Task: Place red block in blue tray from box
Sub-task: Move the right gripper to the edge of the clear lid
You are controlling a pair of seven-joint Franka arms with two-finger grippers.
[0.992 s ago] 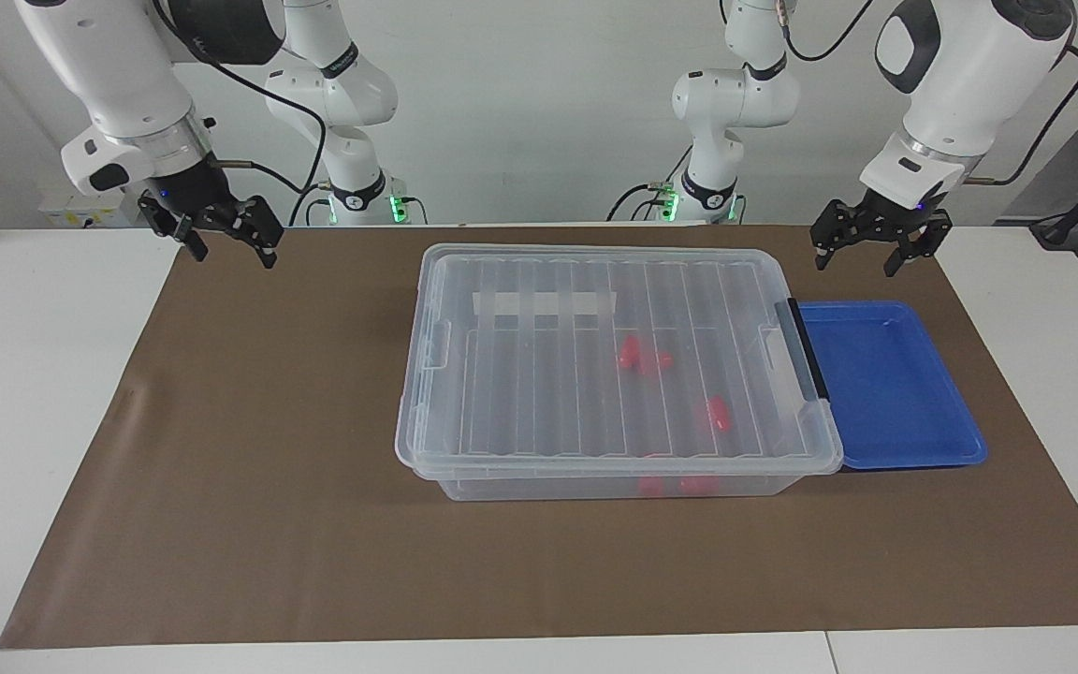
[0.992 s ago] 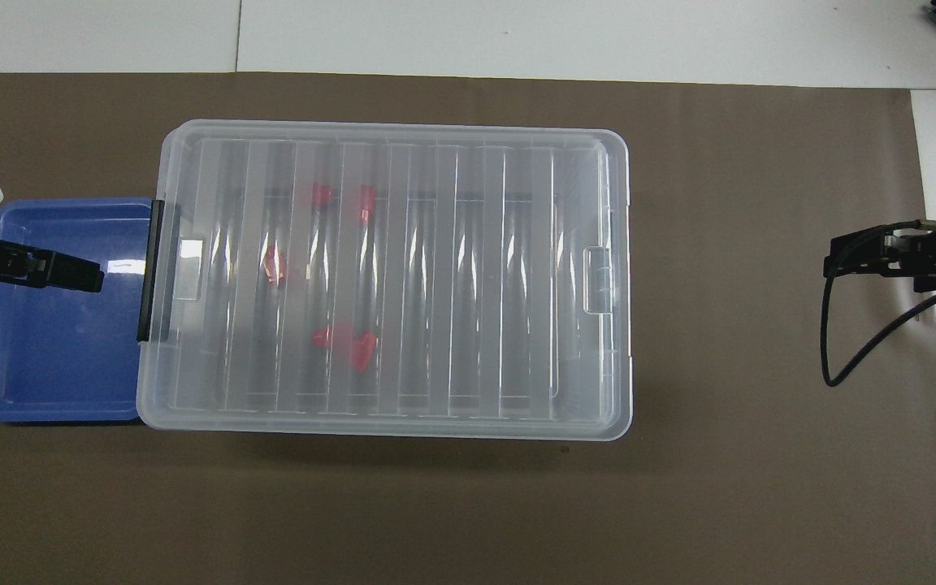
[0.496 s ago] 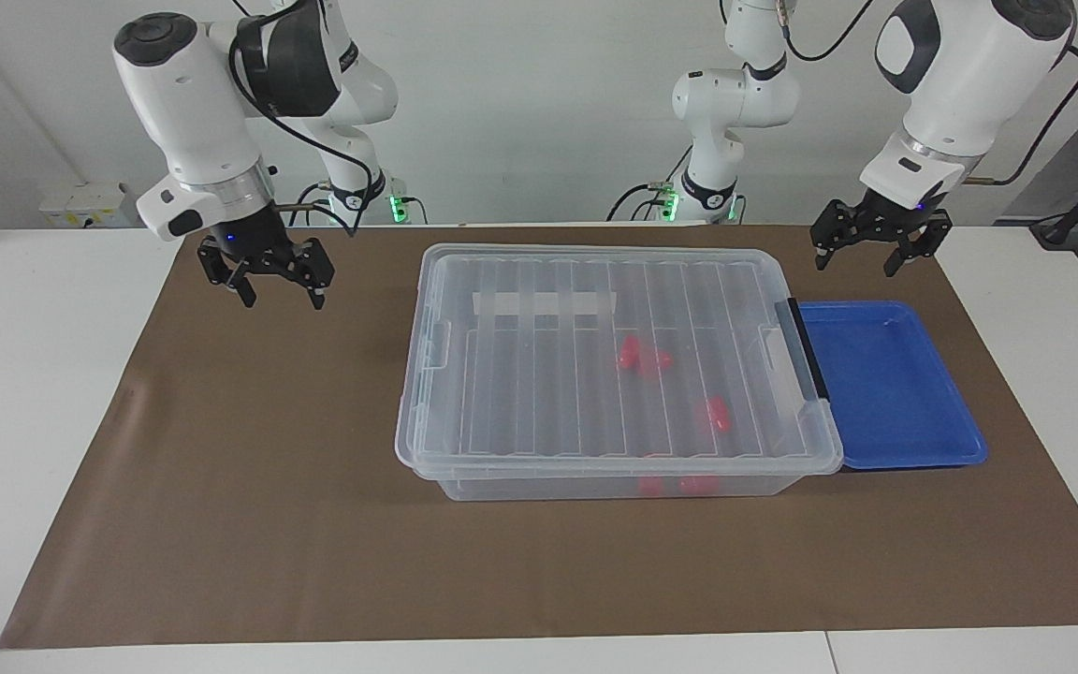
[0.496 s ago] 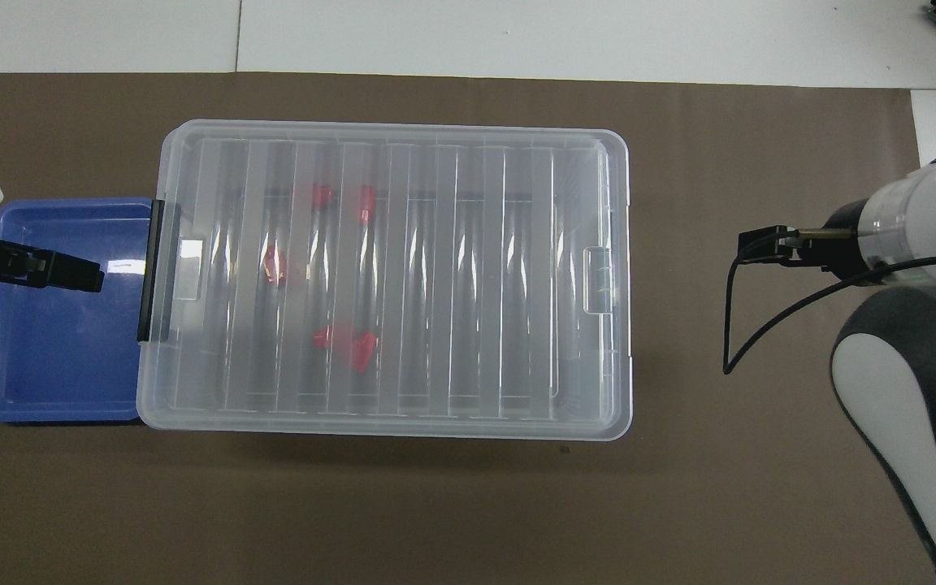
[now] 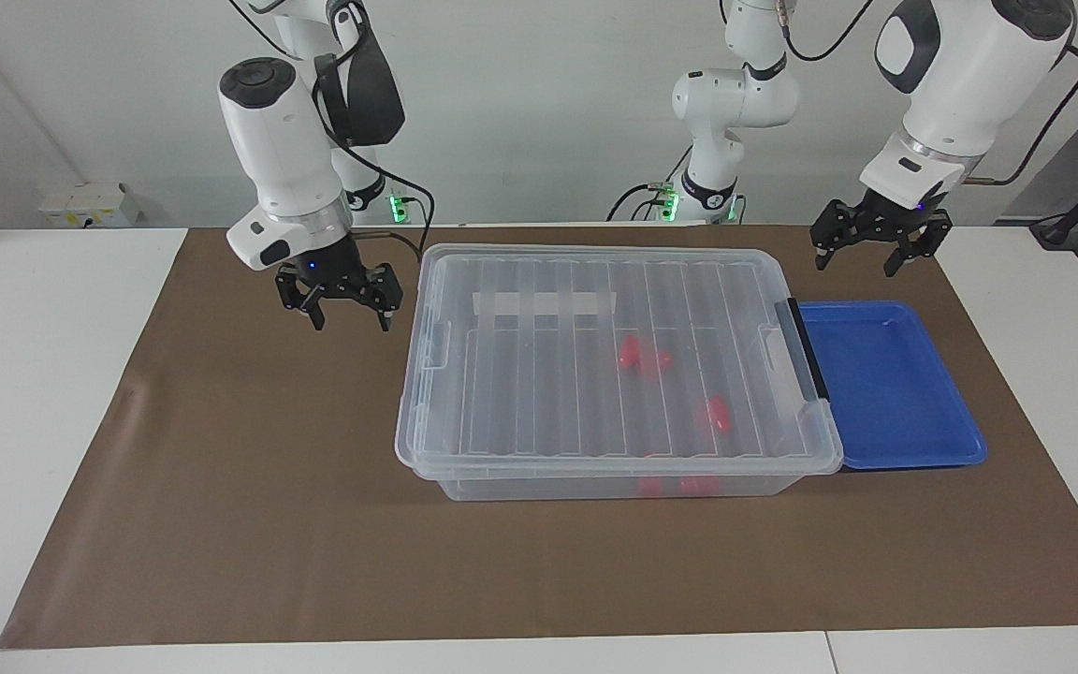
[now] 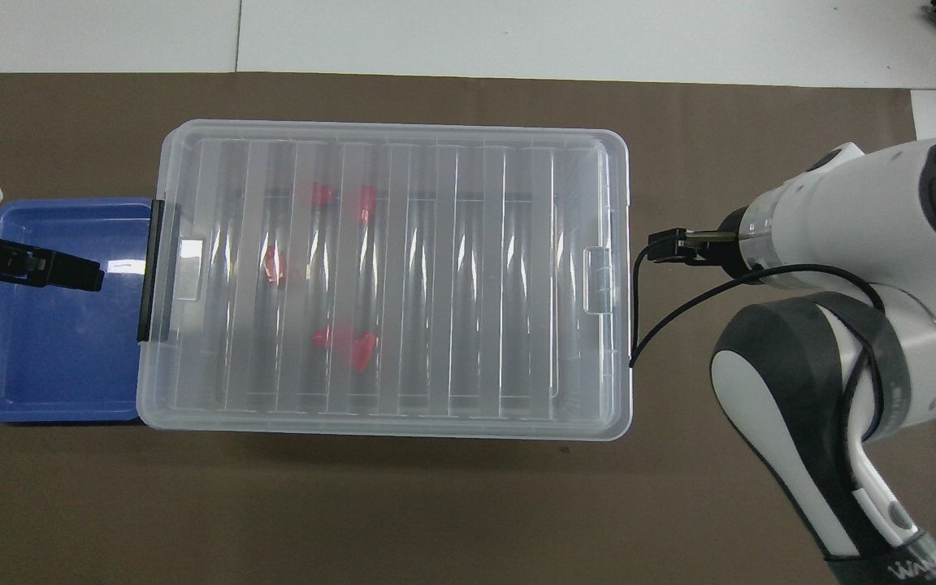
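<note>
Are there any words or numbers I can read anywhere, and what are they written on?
White label strip on the lid of the box: it looks blank, no words to read.
Grey lettering on the right arm, at the bottom edge of the overhead view: cut off and too blurred to read.
Blue tray, red blocks in the box, brown mat: no words or numbers on them.

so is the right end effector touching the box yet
Apart. In the facing view the right end effector hangs open over the brown mat, off the end of the box toward the right arm's end, with mat showing between its fingertips and the lid's rim.
</note>
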